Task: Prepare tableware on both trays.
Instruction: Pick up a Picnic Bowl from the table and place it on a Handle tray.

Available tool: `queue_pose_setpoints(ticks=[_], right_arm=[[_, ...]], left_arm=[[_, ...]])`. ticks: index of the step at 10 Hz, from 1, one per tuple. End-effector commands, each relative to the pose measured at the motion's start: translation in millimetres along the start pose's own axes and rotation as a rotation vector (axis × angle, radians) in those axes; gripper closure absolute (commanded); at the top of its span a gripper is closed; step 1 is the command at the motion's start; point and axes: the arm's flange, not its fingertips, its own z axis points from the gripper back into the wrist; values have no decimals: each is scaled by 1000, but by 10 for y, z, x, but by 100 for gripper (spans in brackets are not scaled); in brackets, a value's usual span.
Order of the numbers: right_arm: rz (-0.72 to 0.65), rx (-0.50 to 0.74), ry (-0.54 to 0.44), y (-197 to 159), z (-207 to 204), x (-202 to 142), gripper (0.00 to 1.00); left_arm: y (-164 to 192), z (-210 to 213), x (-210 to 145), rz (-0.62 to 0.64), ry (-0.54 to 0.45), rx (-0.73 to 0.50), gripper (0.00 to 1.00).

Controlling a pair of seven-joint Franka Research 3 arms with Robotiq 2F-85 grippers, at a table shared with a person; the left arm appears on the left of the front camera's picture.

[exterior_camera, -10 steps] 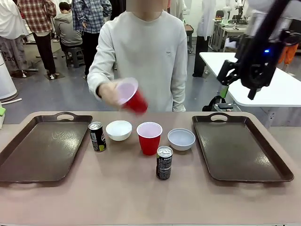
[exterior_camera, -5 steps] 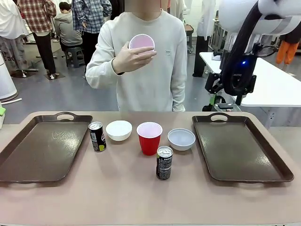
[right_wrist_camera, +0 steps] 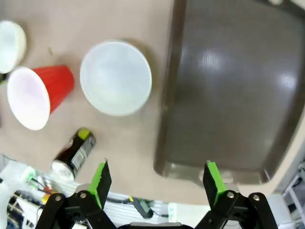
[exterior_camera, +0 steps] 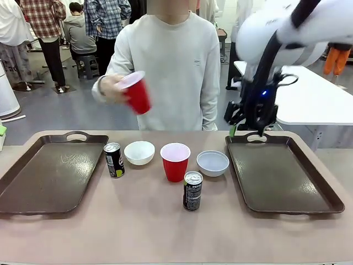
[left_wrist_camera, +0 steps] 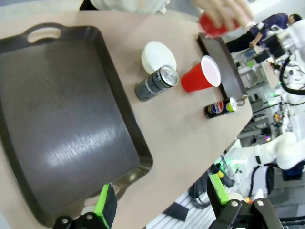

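beneath the right gripper, a tray lies beside a white bowl.

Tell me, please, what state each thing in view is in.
Left tray: bare.
Right tray: bare.
Left bowl: upright, empty.
Right bowl: upright, empty.
Table cup: upright, empty.
Held cup: tilted, in person's hand.
Left can: upright.
Near can: upright.
Left tool: open.
Right tool: open.

Two brown trays, two white bowls, two red cups, two dark drink cans
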Motion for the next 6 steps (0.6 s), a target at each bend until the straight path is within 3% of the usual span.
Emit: queue_pose_setpoints(ticks=[1,6], right_arm=[[-54,-32,-13,101,-332,401,0],[-53,-59,23,217,-862,627,0]], left_arm=[[4,13,6,-5,-10,-19,0],[4,13,6,-5,-10,-19,0]])
